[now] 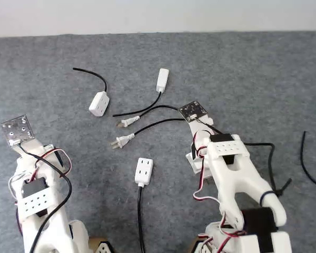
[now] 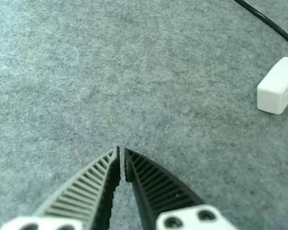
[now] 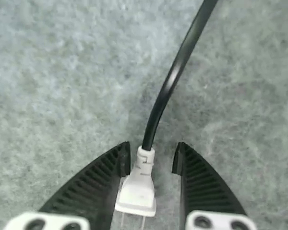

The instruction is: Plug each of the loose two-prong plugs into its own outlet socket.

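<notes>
Left claw point(image 2: 122, 151): tips nearly touching, holding nothing, over grey tabletop point(image 2: 86, 72).
Right claw point(image 3: 151, 149): spread apart; white plug point(image 3: 137, 187) between its fingers, against 1.
Loose plugs point(image 1: 127, 122) point(image 1: 122, 141): 2, mid-tabletop.
Sockets point(image 1: 99, 103) point(image 1: 163, 79) point(image 1: 144, 171): 3, at their 10, 1 and 5 o'clock.

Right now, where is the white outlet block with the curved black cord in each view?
High view: white plastic outlet block, upper left of centre.
Left wrist view: the block, aside and beyond the shut fingers.
Right wrist view: a white two-prong plug instead.
Shared landmark: its curved black cord.
</notes>
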{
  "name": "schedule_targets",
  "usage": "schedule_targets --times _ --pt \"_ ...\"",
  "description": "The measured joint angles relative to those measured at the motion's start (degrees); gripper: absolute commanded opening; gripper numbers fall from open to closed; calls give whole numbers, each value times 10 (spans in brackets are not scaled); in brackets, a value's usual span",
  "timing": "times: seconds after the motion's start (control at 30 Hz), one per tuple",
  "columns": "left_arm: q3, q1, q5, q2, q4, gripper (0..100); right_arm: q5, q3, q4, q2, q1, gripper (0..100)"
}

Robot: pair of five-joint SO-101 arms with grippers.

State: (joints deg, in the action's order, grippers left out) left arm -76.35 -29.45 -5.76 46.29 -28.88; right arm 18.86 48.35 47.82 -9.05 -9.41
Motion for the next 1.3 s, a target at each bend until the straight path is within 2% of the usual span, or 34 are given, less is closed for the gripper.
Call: schedule_targets --times 0.33,0.5,0.73,0.87,1.13,1.3 --pt "0 0 0 0 0 16 -4 0 0 1 0 153" --pt "0 0 0 0 0 16 -4 0 0 5 13 83" --pt "0 0 0 0 0 16 -4 0 0 5 18 84" --pt "0 0 0 0 0 16 -4 0 0 6 28 3" --pt "0 0 0 0 0 16 -5 0 -2 6 59 8" --pt "0 0 0 0 0 16 -39 -40 69 -32 58 8"
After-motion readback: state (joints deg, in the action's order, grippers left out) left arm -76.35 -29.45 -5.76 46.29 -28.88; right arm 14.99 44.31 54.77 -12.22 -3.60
